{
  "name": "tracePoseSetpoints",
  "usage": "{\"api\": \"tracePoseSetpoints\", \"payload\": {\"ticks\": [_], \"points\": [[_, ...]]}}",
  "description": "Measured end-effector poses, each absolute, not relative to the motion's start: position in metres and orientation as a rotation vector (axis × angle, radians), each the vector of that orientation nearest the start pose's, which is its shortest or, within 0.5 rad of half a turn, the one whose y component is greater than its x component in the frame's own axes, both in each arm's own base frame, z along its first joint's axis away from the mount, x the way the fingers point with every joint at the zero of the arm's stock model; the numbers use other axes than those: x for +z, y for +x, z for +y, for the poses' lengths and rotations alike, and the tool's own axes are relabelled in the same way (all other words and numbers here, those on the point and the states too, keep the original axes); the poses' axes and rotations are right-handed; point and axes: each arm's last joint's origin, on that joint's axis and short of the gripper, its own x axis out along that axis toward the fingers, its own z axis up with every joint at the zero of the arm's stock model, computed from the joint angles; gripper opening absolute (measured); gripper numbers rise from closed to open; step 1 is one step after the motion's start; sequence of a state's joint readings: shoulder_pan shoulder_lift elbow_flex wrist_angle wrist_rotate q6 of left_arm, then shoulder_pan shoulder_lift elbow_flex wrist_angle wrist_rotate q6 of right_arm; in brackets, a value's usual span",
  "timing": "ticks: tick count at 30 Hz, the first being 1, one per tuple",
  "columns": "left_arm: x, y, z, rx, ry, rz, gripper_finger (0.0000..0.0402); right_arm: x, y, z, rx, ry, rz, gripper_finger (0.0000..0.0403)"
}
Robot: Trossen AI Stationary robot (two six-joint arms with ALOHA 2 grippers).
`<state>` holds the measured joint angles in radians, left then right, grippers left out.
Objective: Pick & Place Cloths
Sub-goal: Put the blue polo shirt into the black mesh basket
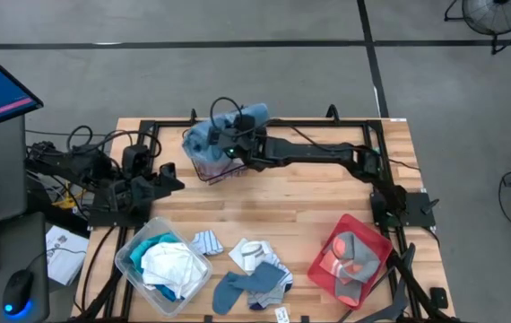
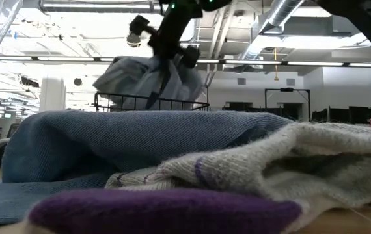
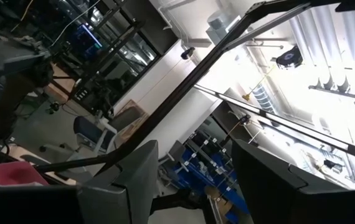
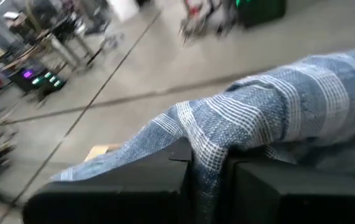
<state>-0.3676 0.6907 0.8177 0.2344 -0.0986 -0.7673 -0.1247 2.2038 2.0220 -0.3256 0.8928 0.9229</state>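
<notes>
A grey-blue striped towel (image 1: pixel 230 124) is bunched over the black wire basket (image 1: pixel 203 169) at the table's far side. My right gripper (image 1: pixel 227 146) reaches there from the right and is shut on the towel. In the low view the towel (image 2: pixel 140 78) hangs under the gripper (image 2: pixel 172 49), with its lower part behind the basket rim (image 2: pixel 153 104). My left gripper (image 3: pixel 196 186) is parked open at the table's left edge, pointing right and slightly up. Socks (image 1: pixel 254 256) lie flat on the near part of the table. My right gripper pinches a fold of the striped towel (image 4: pixel 205 158) between its two fingers (image 4: pixel 159 180). The cloth drapes over both fingers and spreads beyond them. The towel hangs bunched below the gripper, its lower part down in the basket.
A clear plastic bin (image 1: pixel 130 260) with white and turquoise cloths stands at the near left. A red tray (image 1: pixel 323 269) with grey and coral socks lies at the near right. A striped sock (image 1: pixel 206 242) and blue-grey socks (image 1: pixel 238 289) lie between them. Bare wood shows mid-table.
</notes>
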Motion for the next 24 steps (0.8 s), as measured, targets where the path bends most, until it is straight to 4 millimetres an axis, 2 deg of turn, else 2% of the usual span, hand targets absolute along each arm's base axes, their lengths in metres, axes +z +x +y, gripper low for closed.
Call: {"api": "tracePoseSetpoints", "payload": {"ticks": [3,5,13,19,24], "points": [[0.396,0.134,-0.049,-0.389,-0.838,-0.233,0.0191,0.302,0.491,-0.085,-1.166,0.556,-0.022,0.0014],[0.396,0.134,-0.049,-0.389,-0.836,-0.233,0.0191,0.301,0.491,-0.086,-1.162,0.547,-0.010,0.0015],[0.395,0.135,-0.049,-0.386,-0.836,-0.224,0.0191,0.261,0.509,-0.084,-1.090,0.667,0.049,0.0018],[0.395,0.135,-0.049,-0.385,-0.835,-0.221,0.0191,0.256,0.510,-0.068,-1.036,0.663,0.127,0.0031],[0.395,0.135,-0.049,-0.402,-0.829,-0.215,0.0191,0.254,0.513,-0.067,-0.893,0.606,0.262,0.0074]]}}
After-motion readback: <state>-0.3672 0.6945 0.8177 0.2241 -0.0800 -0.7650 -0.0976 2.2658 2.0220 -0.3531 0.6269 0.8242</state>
